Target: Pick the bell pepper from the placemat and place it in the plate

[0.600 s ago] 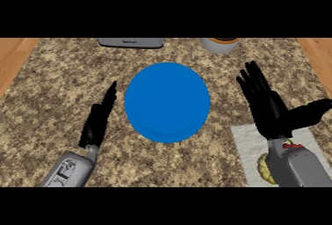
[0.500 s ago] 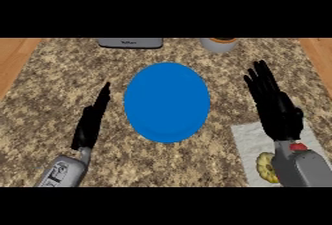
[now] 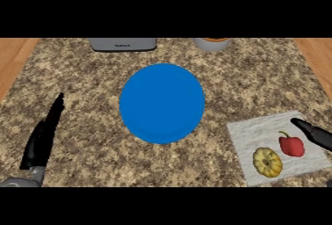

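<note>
Bell pepper (image 3: 292, 146) lies on placemat (image 3: 280, 148), just left of right robot hand (image 3: 314, 132). That hand's fingers straight, holding nothing. Left robot hand (image 3: 44, 136) far off, open, empty.

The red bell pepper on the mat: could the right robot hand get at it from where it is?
Probably yes. The right robot hand shows at the view's right edge, beside the bell pepper on the placemat, with nothing between them. The yellow vegetable lies on the far side.

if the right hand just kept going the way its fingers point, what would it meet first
The right hand shows only at the right edge, fingers aimed up and left over the placemat. That line passes above the bell pepper and seems to reach the blue plate first, though height is unclear.
</note>
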Robot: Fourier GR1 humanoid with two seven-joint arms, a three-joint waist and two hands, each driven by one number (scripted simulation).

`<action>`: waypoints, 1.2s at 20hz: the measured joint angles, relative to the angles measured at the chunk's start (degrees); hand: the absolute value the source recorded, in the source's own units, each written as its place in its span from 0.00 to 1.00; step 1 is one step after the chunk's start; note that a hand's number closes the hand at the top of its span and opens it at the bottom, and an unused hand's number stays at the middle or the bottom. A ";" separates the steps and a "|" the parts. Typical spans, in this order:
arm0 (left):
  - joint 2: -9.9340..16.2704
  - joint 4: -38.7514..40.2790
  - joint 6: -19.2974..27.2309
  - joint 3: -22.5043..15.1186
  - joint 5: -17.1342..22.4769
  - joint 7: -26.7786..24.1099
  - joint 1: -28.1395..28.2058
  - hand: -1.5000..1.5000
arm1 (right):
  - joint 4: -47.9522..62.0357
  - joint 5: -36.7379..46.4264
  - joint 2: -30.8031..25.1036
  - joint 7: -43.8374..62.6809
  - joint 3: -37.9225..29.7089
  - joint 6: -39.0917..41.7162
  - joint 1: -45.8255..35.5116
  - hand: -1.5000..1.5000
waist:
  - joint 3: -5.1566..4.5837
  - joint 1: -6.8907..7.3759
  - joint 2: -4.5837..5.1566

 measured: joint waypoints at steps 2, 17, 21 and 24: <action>1.03 -0.16 -0.71 1.05 0.53 -2.21 2.15 0.50 | -2.17 -0.03 3.89 -6.03 -2.01 -1.75 3.71 0.00 | 0.05 0.00 0.09; 2.47 -3.10 -4.38 4.43 1.27 -7.49 7.69 0.50 | -14.90 8.98 -0.42 -7.84 -4.06 7.19 34.43 0.00 | -0.01 1.20 0.92; 2.26 -2.84 -4.81 4.80 0.90 -7.59 7.14 0.50 | -17.21 13.01 -5.72 2.28 -4.46 6.51 35.84 0.00 | -0.03 1.57 1.03; 1.64 -2.26 -5.36 4.93 0.74 -7.94 6.71 0.50 | -17.76 15.20 -9.68 10.89 -4.59 6.58 34.06 0.00 | -0.02 1.86 1.08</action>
